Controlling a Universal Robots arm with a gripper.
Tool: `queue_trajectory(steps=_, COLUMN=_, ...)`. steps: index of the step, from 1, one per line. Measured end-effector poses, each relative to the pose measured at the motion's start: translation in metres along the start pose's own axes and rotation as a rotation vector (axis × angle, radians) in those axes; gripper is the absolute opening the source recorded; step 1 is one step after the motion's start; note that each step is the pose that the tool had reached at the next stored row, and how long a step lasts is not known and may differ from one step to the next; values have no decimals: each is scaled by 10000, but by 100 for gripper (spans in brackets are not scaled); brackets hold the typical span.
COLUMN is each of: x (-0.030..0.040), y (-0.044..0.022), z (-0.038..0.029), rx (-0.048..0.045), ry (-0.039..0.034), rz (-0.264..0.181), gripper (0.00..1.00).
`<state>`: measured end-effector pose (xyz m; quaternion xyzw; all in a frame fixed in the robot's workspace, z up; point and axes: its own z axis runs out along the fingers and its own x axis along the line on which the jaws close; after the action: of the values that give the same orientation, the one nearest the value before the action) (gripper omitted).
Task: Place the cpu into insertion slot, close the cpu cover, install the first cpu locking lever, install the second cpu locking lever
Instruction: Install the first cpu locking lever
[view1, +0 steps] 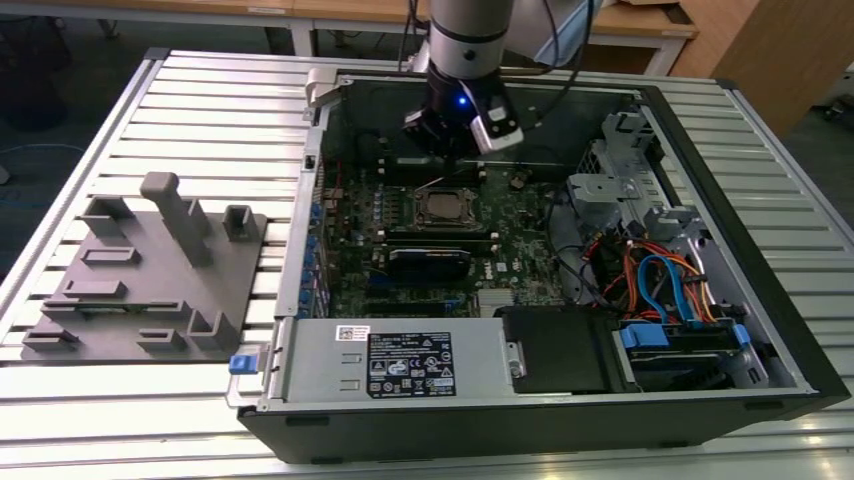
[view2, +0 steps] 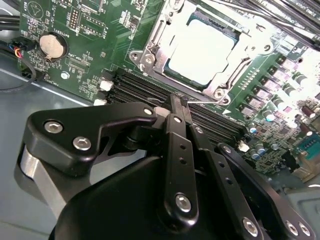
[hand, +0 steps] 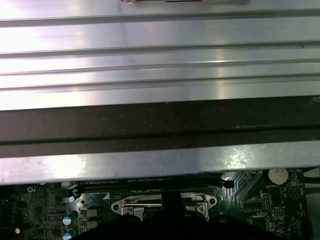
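Chip's in: the cpu (view2: 200, 50) sits flat in the insertion slot (view1: 422, 208), silver top up, mid-board inside the open pc case (view1: 534, 420). The cpu cover (view2: 155, 45) looks down over it, w/ the frame lying round the chip and the top showing thru the window. So steps one and two read as done, by my call.

Levers are the open question. A thin lever rod (view2: 207, 102) runs along the slot's edge just beyond the jaw tips in the second wrist view. Can't tell if it's hooked under its catch or loose, and can't make out the other lever well enough to call it. I'd put the job at the lever stage, approx halfway.

Arm pose: it comes down from the far side of the case in the exterior view, wrist pitched over the far part of the green board (view2: 90, 75), just beyond the slot. The gripper (view2: 177, 102) hangs low over the black memory slots (view2: 140, 90), tips just beside the cover's edge. Jaws look together, no gap betw. them. Whether they pinch the rod or only sit next to it, can't tell.

Off to the exterior view's left, a grey fixture (view1: 147, 290) sits on the slatted surface (view1: 200, 90), well apart from the action.
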<state>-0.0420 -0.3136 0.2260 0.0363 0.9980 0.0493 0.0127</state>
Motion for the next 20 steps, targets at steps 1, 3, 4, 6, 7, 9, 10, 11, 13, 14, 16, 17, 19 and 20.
queue_trajectory(steps=1, x=-5, y=0, z=5, rx=1, ry=0, rz=0, gripper=10)
queue_trajectory(steps=3, x=-16, y=1, z=15, rx=2, ry=1, rz=-1, gripper=10)
queue_trajectory(steps=4, x=-21, y=2, z=21, rx=1, ry=0, rz=-1, gripper=10)
queue_trajectory(steps=6, x=-31, y=3, z=32, rx=2, ry=1, rz=-1, gripper=10)
queue_trajectory(steps=7, x=-36, y=3, z=38, rx=2, ry=1, rz=-1, gripper=10)
queue_trajectory(steps=9, x=-44, y=4, z=49, rx=1, ry=1, rz=-1, gripper=10)
queue_trajectory(steps=10, x=-48, y=4, z=55, rx=1, ry=1, rz=-1, gripper=10)
queue_trajectory(steps=11, x=-51, y=4, z=61, rx=1, ry=1, rz=0, gripper=10)
queue_trajectory(steps=13, x=-55, y=3, z=74, rx=1, ry=1, rz=0, gripper=10)
queue_trajectory(steps=14, x=-56, y=2, z=81, rx=1, ry=1, rz=0, gripper=10)
queue_trajectory(steps=16, x=-59, y=1, z=96, rx=1, ry=2, rz=0, gripper=10)
queue_trajectory(steps=17, x=-60, y=0, z=103, rx=2, ry=2, rz=0, gripper=10)
queue_trajectory(steps=19, x=-65, y=-1, z=119, rx=1, ry=3, rz=0, gripper=10)
queue_trajectory(steps=20, x=-68, y=-1, z=127, rx=1, ry=5, rz=0, gripper=10)
